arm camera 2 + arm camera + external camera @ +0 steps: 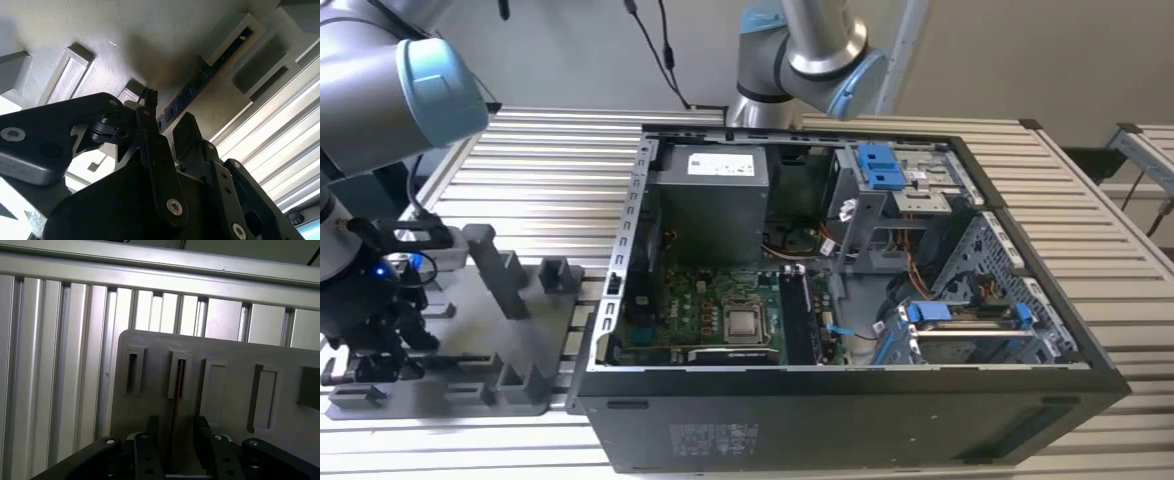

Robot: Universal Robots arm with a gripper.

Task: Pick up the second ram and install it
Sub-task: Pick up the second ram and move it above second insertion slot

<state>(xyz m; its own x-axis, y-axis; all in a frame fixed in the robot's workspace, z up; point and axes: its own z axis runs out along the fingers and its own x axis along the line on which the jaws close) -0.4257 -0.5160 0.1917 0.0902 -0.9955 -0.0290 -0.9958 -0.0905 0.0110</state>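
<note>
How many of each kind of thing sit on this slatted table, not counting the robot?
computer case: 1
grey tray: 1
memory stick, standing in the tray: 1
Total: 3

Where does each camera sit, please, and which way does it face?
Exterior view: off the arm, looking down on the computer case and holder tray; the gripper hangs over the tray.
Second wrist view: at the wrist, looking past the gripper at the second ram in the tray.
First wrist view: at the wrist, facing that ram edge-on between the fingers.
Both wrist views share ram, tray, gripper.
</note>
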